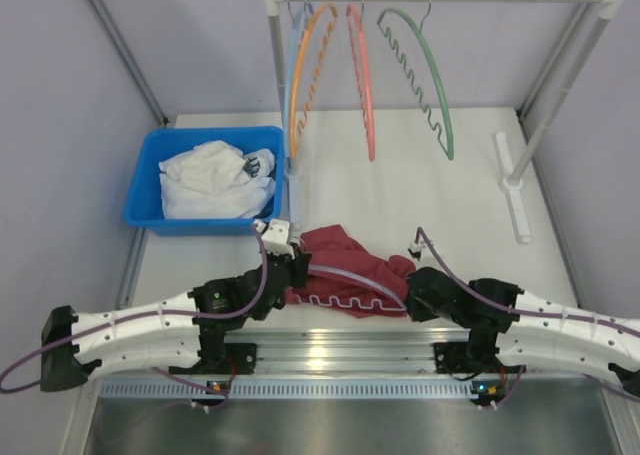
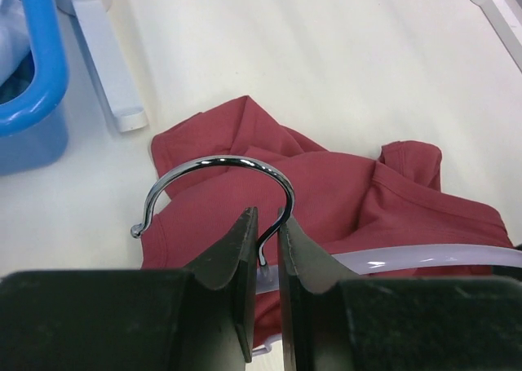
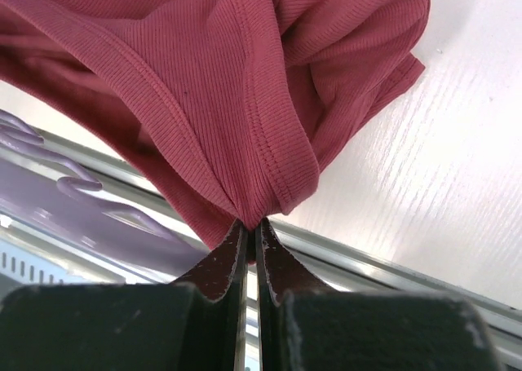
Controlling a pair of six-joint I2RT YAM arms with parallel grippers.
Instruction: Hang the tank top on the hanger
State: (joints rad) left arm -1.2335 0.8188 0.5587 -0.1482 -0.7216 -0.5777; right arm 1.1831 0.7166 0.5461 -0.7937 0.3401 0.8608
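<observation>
Under the hanger [image 2: 424, 257], the top [image 3: 204, 77] is soft, light and limp. Hold its seamed hem, which the right pincer [image 3: 251, 232] clamps. The left pincer [image 2: 267, 223] grips the hook [image 2: 220, 161].

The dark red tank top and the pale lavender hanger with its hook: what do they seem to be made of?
Dark red ribbed tank top: soft knit fabric, matte; fine ribs and stitched hems show. Pale lavender arched hanger: probably plastic, smooth, slightly glossy, with a bright highlight. Curved silver hook: likely metal, polished, mirror-like.
</observation>
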